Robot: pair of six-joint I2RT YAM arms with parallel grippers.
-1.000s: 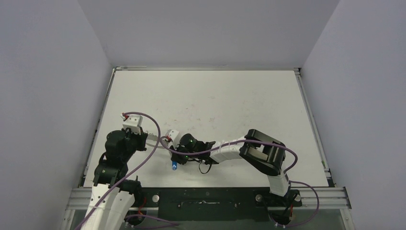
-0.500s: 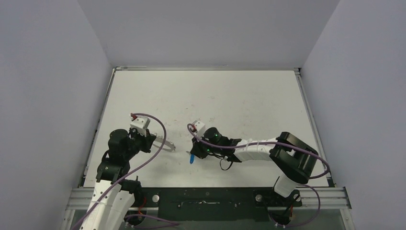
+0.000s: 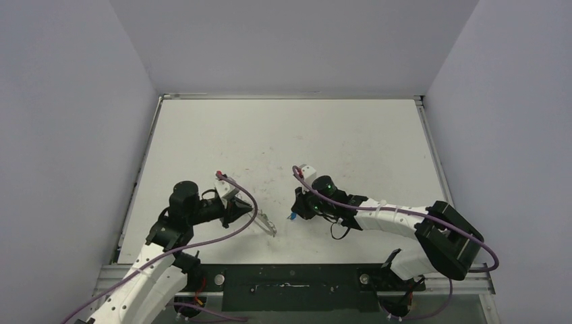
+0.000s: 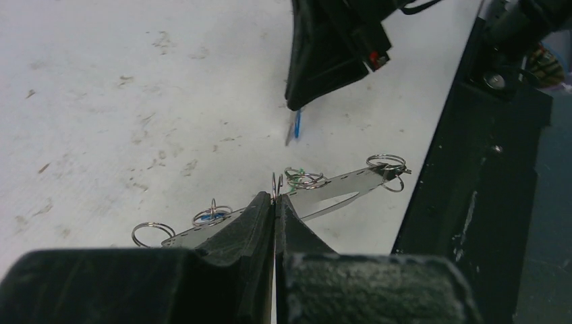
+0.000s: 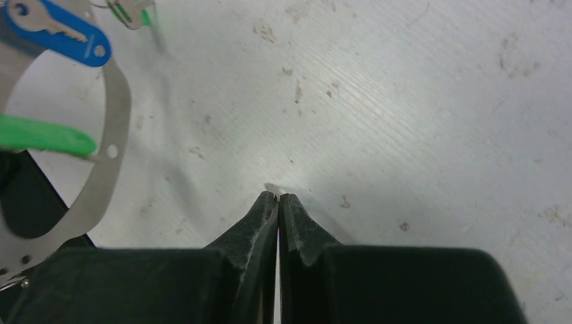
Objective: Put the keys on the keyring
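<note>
Near the front edge of the tabletop (image 3: pixel 351 135), the left tool (image 4: pixel 274 198) is clamped shut on the keyring (image 3: pixel 265 223) rim. Close by but apart, the right tool (image 5: pixel 278 197) pinches a blue key (image 4: pixel 295 126) at its tip. A green key (image 5: pixel 42 138) crosses the ring's band.

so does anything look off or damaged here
Only the white tabletop, dotted with dark scuffs and smudges. The large silvery metal keyring is held tilted in the shut left pincer, but that looks deliberate.
</note>
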